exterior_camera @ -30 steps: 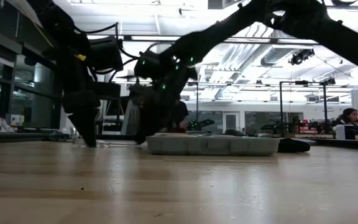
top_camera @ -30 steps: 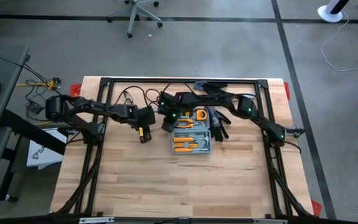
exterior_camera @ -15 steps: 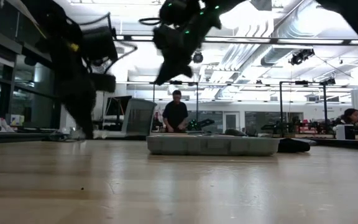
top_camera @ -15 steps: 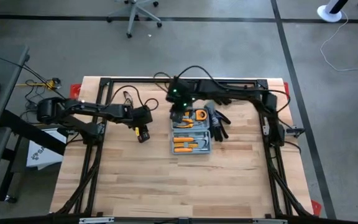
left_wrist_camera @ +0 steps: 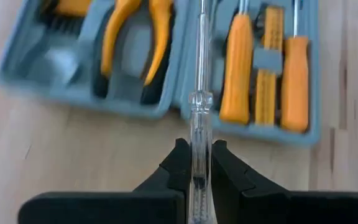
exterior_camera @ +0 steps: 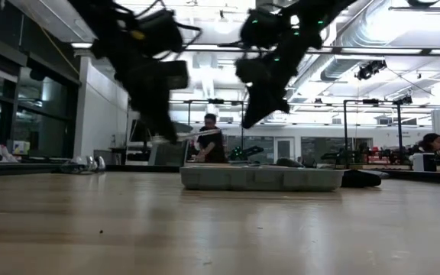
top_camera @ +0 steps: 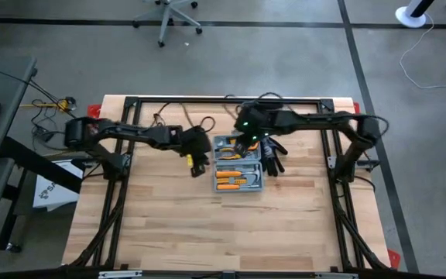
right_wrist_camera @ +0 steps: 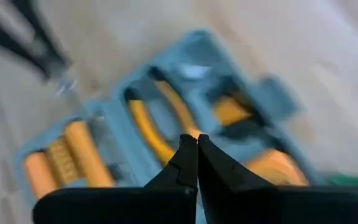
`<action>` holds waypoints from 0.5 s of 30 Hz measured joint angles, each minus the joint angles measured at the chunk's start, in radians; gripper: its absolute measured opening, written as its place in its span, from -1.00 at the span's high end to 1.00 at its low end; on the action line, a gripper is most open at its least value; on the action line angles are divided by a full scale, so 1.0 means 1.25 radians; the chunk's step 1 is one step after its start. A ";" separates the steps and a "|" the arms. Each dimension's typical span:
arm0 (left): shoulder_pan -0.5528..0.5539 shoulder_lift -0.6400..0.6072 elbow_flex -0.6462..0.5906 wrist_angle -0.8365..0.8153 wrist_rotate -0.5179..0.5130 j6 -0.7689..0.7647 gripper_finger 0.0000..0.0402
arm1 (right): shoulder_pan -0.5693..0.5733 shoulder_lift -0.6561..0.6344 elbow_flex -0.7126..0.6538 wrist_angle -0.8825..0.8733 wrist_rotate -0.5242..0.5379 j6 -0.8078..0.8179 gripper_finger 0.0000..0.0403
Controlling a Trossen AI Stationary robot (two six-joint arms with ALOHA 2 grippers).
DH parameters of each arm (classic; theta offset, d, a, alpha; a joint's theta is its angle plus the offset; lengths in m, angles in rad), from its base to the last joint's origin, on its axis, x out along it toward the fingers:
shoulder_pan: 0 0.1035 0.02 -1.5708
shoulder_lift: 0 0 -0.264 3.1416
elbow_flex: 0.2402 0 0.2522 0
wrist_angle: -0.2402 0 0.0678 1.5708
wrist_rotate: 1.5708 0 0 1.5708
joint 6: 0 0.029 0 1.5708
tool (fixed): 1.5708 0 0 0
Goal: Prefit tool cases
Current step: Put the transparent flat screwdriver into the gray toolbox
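The grey-blue tool case (top_camera: 239, 167) lies open and flat on the wooden table, with orange-handled tools in its slots; in the low view the case (exterior_camera: 262, 178) is a low tray. My left gripper (top_camera: 200, 163) hovers just left of the case, shut on a clear-handled screwdriver (left_wrist_camera: 201, 112) whose shaft reaches over the case (left_wrist_camera: 123, 107). My right gripper (top_camera: 248, 142) hangs shut and empty above the case's far end (right_wrist_camera: 166, 81), fingertips together (right_wrist_camera: 197, 138). My left gripper pinches the screwdriver's clear handle (left_wrist_camera: 201, 163) between its two fingers. The fingers slant down from the table's left side and lie along the tool. The metal shaft (left_wrist_camera: 201, 43) sticks out ahead of the fingertips toward the case. The screwdriver is lifted clear of the table (exterior_camera: 197, 134).
Black work gloves (top_camera: 273, 153) lie against the case's right side. A black frame (top_camera: 130, 108) rims the table. The near half of the wooden top (top_camera: 223, 225) is bare. People stand in the room behind (exterior_camera: 208, 145).
My left gripper has risen off the table and moved toward the right edge, up to the case, carrying the screwdriver. My right gripper has lifted from the case's far left corner and swung right over its far end, staying shut.
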 joint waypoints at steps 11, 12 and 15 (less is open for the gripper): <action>-0.041 0.267 0.261 -0.021 0.091 0.053 0.88 | -0.073 -0.149 -0.226 0.048 0.038 0.100 1.00; -0.044 0.282 0.276 -0.027 0.091 0.053 0.88 | -0.078 -0.163 -0.236 0.059 0.034 0.108 1.00; -0.051 0.313 0.300 -0.039 0.086 0.053 0.88 | -0.086 -0.188 -0.258 0.077 0.031 0.119 1.00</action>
